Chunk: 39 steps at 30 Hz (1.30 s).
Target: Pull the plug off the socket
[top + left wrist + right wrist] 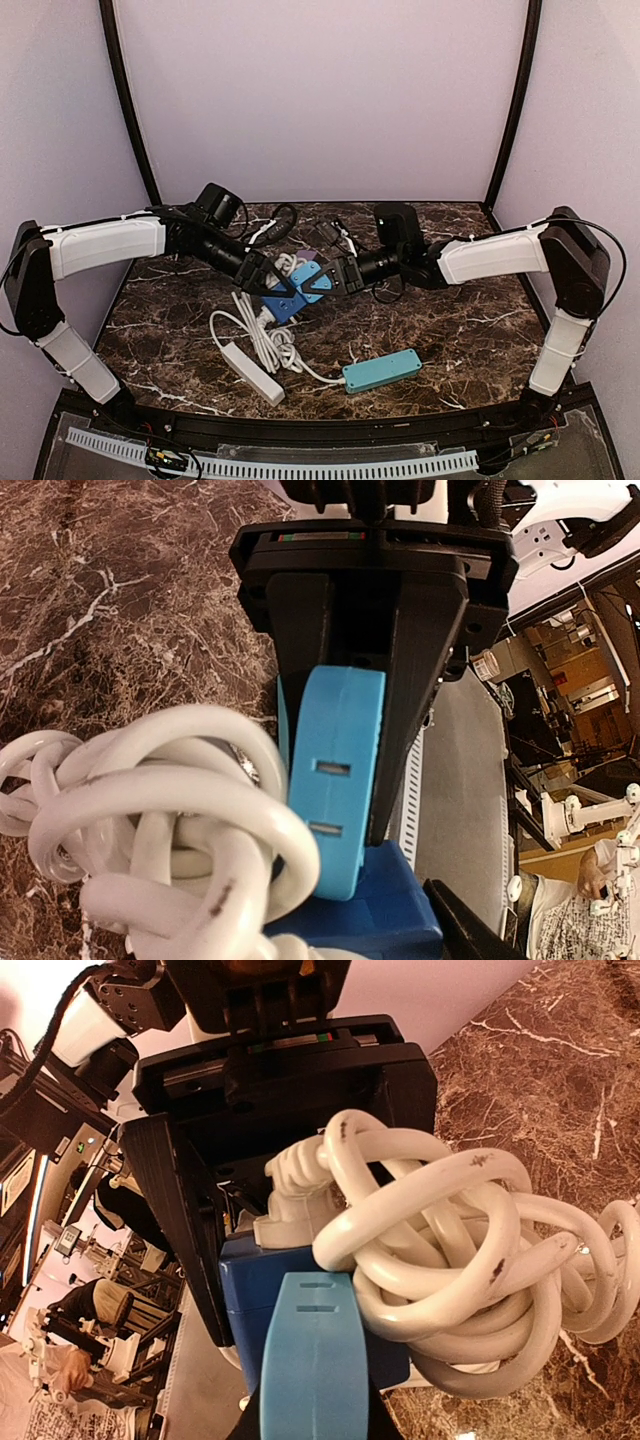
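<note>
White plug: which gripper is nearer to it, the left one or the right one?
Left. The right gripper is closed on a light blue block. The left gripper clamps the blue socket that the plug sits in, just beside it.

We see a dark brown marble-veined tabletop (470,330), on it a long teal plastic power strip (382,371) near the front edge, a long white plastic power strip (254,371) just left of it, not touching, pale lilac walls (320,100) behind, black corner poles (129,100)
</note>
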Each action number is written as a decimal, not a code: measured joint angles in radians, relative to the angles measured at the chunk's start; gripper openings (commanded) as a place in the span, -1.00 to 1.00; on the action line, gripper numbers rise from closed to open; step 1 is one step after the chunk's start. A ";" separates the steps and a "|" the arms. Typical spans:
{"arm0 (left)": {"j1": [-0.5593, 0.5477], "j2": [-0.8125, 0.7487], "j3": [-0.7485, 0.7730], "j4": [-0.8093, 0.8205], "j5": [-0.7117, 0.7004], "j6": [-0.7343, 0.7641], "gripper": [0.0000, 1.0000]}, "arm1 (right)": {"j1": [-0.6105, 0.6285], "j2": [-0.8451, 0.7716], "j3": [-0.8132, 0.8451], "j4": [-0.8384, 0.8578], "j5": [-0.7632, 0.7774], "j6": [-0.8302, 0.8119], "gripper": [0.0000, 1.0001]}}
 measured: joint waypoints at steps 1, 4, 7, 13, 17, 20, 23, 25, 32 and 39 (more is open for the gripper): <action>-0.001 0.000 0.000 0.004 0.004 0.000 -0.02 | -0.003 0.000 -0.005 0.015 -0.008 0.014 -1.00; -0.004 0.000 0.000 0.011 0.013 0.000 -0.02 | -0.008 0.000 -0.019 0.055 -0.033 0.048 -1.00; -0.006 0.000 0.000 0.017 0.018 0.000 -0.02 | -0.011 0.000 -0.029 0.083 -0.044 0.071 -1.00; -0.008 0.000 0.000 0.023 0.019 0.001 -0.03 | -0.014 -0.008 -0.036 0.080 -0.040 0.064 -1.00; -0.012 0.000 0.000 0.037 0.016 0.006 -0.03 | -0.009 -0.041 -0.027 -0.013 0.014 -0.013 -1.00; -0.012 0.000 0.000 0.045 0.011 0.008 -0.03 | -0.001 -0.064 -0.008 -0.104 0.071 -0.076 -1.00; -0.011 0.000 0.000 0.050 0.003 0.007 -0.03 | 0.008 -0.083 0.010 -0.182 0.132 -0.129 -1.00; -0.011 0.000 0.000 0.053 -0.003 0.007 -0.03 | 0.013 -0.091 0.015 -0.207 0.157 -0.150 -1.00; -0.012 0.000 0.000 0.060 -0.016 0.007 -0.04 | 0.018 -0.101 0.016 -0.230 0.197 -0.181 -1.00; -0.012 0.000 0.000 0.060 -0.011 0.007 -0.04 | 0.018 -0.101 0.017 -0.225 0.168 -0.172 -1.00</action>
